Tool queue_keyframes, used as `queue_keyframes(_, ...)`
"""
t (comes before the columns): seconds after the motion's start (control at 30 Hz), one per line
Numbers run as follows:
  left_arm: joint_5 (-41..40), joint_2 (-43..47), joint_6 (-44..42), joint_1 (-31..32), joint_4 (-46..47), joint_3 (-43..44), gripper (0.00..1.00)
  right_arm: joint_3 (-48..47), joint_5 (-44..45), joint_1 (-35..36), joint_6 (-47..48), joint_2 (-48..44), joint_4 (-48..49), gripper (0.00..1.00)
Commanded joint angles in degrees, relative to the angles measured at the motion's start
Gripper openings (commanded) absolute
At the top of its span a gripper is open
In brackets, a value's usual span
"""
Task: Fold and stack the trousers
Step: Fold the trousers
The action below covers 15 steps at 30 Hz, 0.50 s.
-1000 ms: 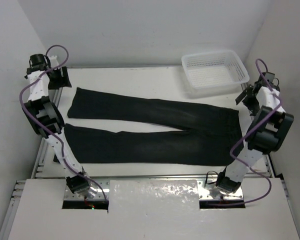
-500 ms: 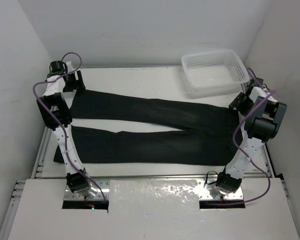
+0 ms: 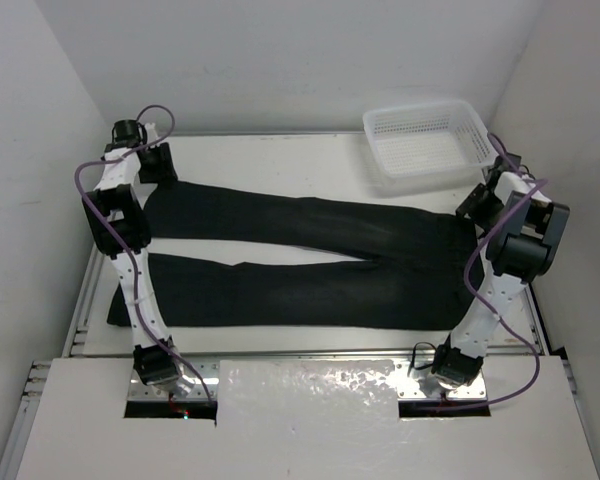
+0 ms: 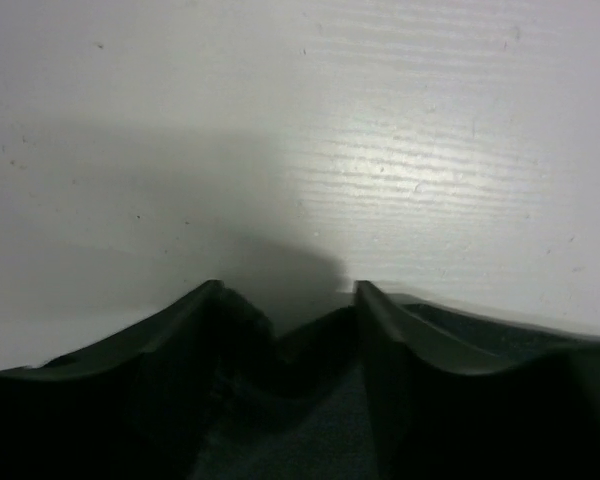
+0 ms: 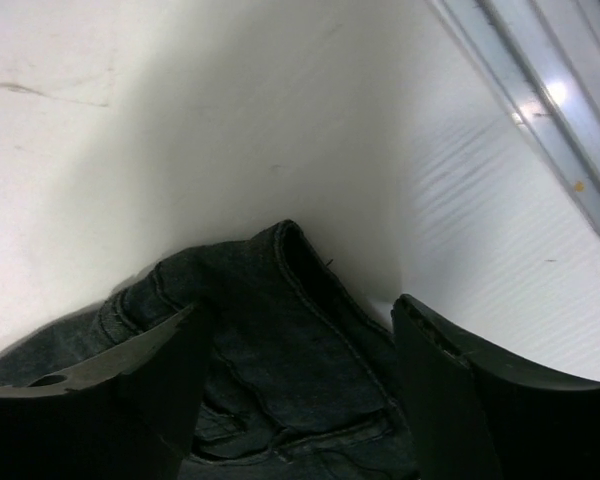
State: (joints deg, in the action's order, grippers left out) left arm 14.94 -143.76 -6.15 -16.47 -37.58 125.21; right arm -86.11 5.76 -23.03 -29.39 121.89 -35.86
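The left gripper (image 4: 287,290) is seen with its jaws parted, set low over the hem end of the far leg of the trousers (image 3: 310,255). A ridge of black cloth lies in the gap, unclamped. The right gripper (image 5: 295,303) is likewise seen wide apart, astride the far corner of the waistband, which is not pinched. The trousers are spread flat across the white table (image 3: 280,150), waist to the right and both legs stretched leftward, and a white mesh basket (image 3: 430,140) is placed at the far right corner, just beyond the waist.
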Motion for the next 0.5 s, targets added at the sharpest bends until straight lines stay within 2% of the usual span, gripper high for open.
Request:
queue_keyframes(0.0,-0.7,0.2,0.1,0.4,-3.4,1.2,0.49,-0.2,-0.7,2.1,-1.2,3.9,0.9,0.64)
queue_keyframes(0.03,-0.7,-0.1,0.0,0.4,-3.3,1.4,0.4,-0.1,-0.7,2.1,-1.5,4.3,0.7,0.57)
queue_keyframes(0.07,-0.6,-0.4,0.0,0.4,-3.3,2.0,0.26,0.1,-0.8,2.1,-1.8,4.7,0.7,0.43)
queue_keyframes(0.1,-0.4,-0.5,0.0,0.4,-3.1,2.2,0.0,0.3,-0.9,2.1,-2.0,4.7,0.7,0.36)
queue_keyframes(0.13,-0.1,-0.2,-0.2,0.3,-2.8,2.3,0.0,0.5,-1.3,2.1,-2.0,4.5,1.1,0.3)
queue_keyframes(0.17,0.9,0.1,-0.5,0.2,-2.2,2.4,0.0,1.0,-2.0,2.1,-1.9,3.8,1.5,0.16)
queue_keyframes(0.23,1.9,1.6,-1.1,-0.4,-1.4,3.2,0.0,1.7,-2.6,2.2,-1.2,2.6,3.3,0.0)
queue_keyframes(0.4,3.6,7.8,-4.6,-2.5,0.6,4.4,0.0,3.3,-5.5,1.9,1.4,-4.6,6.4,0.0)
queue_keyframes(0.47,3.8,11.7,-7.6,-3.5,-0.5,3.8,0.0,6.7,-9.1,1.4,1.8,-8.3,9.4,0.0)
